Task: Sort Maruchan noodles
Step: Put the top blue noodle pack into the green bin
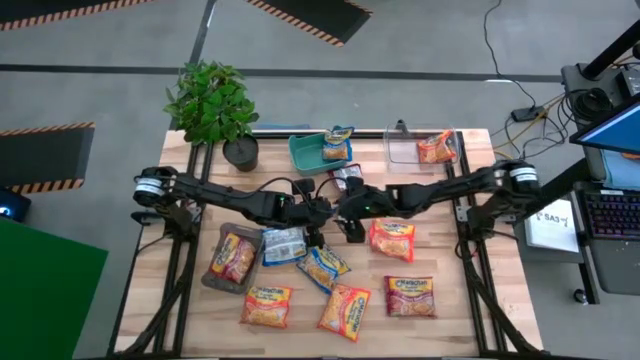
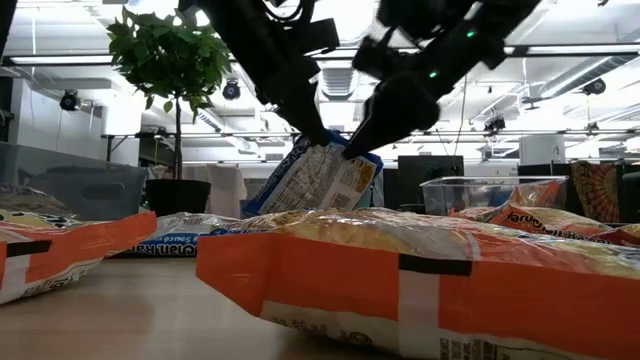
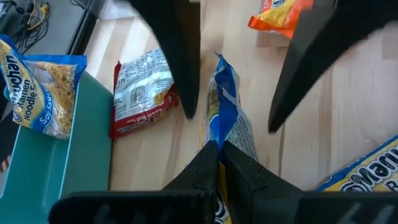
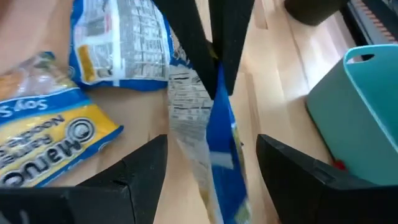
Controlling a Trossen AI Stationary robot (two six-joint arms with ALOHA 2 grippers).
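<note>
Sorting is barely begun: the left pincer point(image 3: 217, 149) pinches a blue noodle packet point(image 3: 225, 106) between the half-open, closing right pincer point(image 4: 208, 162), with many packets point(image 1: 345, 310) loose beneath.

Blue-and-white noodle packet point(image 4: 211, 124) pinched in black fingers of left gripper point(image 3: 216, 149): blue edge, white back with grey print. Black right gripper point(image 4: 208, 165) fingers either side of it. Beside left gripper: red packet point(image 3: 142, 90), silver-white printed back; teal tray point(image 3: 87, 143) holding a blue-yellow packet point(image 3: 40, 87). Beyond: orange packet point(image 3: 280, 14). Table point(image 3: 348, 106): pale wood grain.
</note>
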